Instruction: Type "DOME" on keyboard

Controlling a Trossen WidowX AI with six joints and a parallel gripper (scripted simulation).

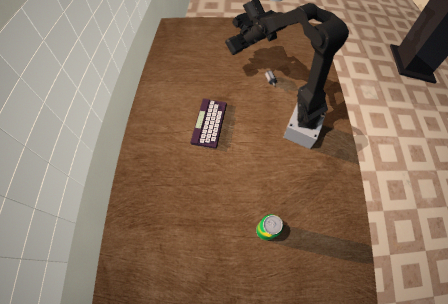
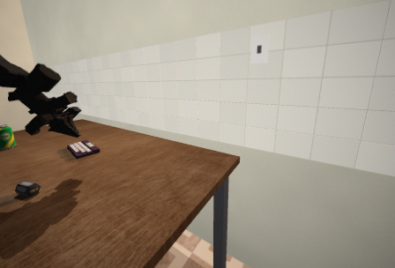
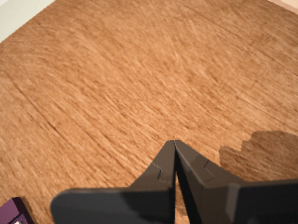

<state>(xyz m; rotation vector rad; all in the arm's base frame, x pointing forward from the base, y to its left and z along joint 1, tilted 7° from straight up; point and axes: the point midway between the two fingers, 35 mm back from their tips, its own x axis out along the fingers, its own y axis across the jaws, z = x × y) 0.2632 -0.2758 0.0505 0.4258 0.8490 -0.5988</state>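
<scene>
With its fingers pressed fully together on nothing, the gripper [image 1: 231, 47] hangs high above the table [image 1: 165, 248], well apart from the keyboard [image 1: 208, 122], so the approach seems unfinished: next, descend over the D key.

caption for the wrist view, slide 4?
Closed gripper held above the wooden table, a corner of the purple keyboard at lower left.

Bare tabletop [image 1: 165, 208] is seen around the keyboard [image 1: 208, 122]; a small grey object [image 1: 270, 77] and a can [image 1: 270, 227] lie well apart.
</scene>
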